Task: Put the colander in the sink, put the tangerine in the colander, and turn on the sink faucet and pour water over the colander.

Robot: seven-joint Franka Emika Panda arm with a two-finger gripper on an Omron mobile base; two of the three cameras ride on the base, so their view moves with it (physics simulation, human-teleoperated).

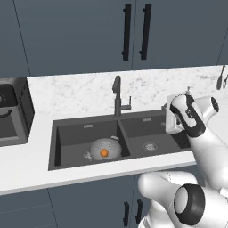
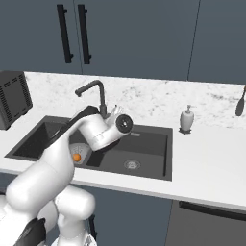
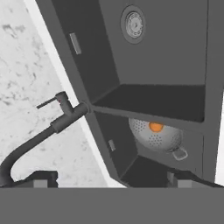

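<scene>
- At the far left of the left base view we saw a black stove (image 1: 10, 113) on the white worktop (image 1: 26, 164).
- Next came the dark double sink (image 1: 71, 129); the colander (image 1: 107, 148) sat in its left basin, near the front wall and the divider.
- The tangerine (image 1: 104, 152) lay inside the colander, also visible from the hand view as an orange spot in the holed bowl (image 3: 156, 127).
- Behind the divider stood the faucet (image 1: 117, 95), its small lever pointing right.
- Over the right basin hung the gripper (image 1: 174, 119), raised above the sink; its fingertips (image 3: 40, 181) stood wide apart at the hand view's bottom edge, with nothing between them.
- Further right, in the right base view, a white soap bottle (image 2: 187, 118) stood on the worktop to the right of the sink.
</scene>
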